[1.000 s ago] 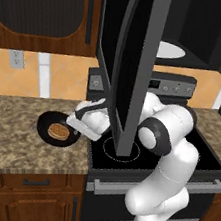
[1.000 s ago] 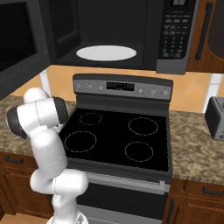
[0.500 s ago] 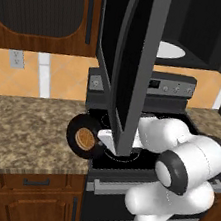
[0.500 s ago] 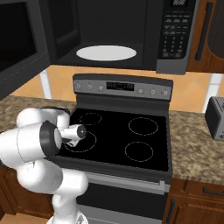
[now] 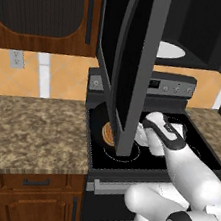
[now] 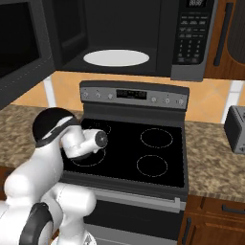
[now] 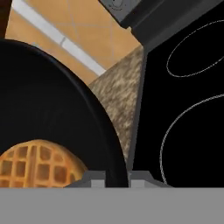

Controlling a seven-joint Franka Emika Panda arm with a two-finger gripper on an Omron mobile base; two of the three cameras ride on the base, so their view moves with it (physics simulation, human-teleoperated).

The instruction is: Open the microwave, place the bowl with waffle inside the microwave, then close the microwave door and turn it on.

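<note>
Two small dark finger tips of my gripper pinch the rim of the shallow round black bowl, round golden-brown grid waffle inside at seven o'clock. I judge lifting level, clear of the open dark glass microwave door, best. Below: black glass stove; speckled brown stone counter at nine o'clock.

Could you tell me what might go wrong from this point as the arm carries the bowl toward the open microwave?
The gripper pinches only the rim of the bowl, so the bowl could tilt and the waffle slide out.

In the left base view the bowl sits close beside the open microwave door, so lifting it might clip the door's lower edge.
</note>
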